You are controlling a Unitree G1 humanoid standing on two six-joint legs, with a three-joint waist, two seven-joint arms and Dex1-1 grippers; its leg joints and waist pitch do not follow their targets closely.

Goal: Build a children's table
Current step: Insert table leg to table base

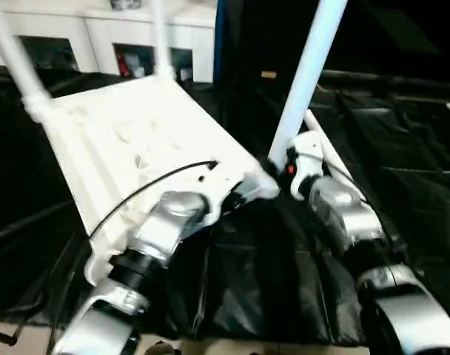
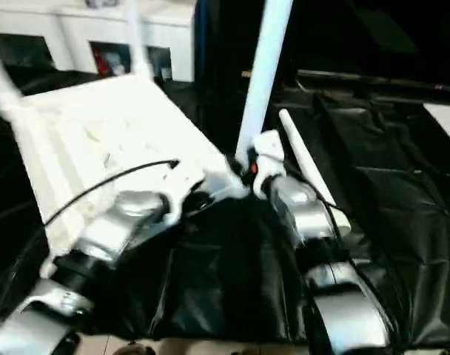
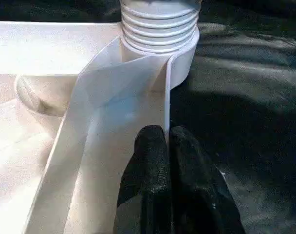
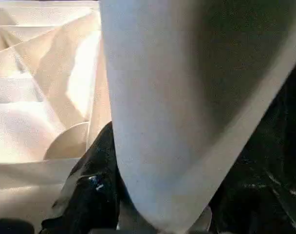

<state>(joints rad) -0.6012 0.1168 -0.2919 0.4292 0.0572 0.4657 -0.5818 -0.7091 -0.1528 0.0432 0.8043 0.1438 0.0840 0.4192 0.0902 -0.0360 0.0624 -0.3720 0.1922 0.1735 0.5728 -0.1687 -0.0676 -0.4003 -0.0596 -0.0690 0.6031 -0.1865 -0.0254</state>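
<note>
Table leg (image 1: 306,74) stands upright at the near corner socket (image 3: 160,29), right gripper (image 4: 138,204) pinching it. Left gripper (image 3: 167,146), jaws pressed on the table top (image 1: 136,148) rim, steadies that corner.

Work surface draped in glossy black sheeting (image 1: 403,170), creased, catching bright glare in streaks. Behind it, white cabinets (image 1: 99,33) along the far wall, open compartments holding small red and dark items (image 1: 125,63), too blurred to identify. Dark backdrop (image 1: 403,37) beyond. Strip of pale floor (image 1: 232,349) at the near edge.
</note>
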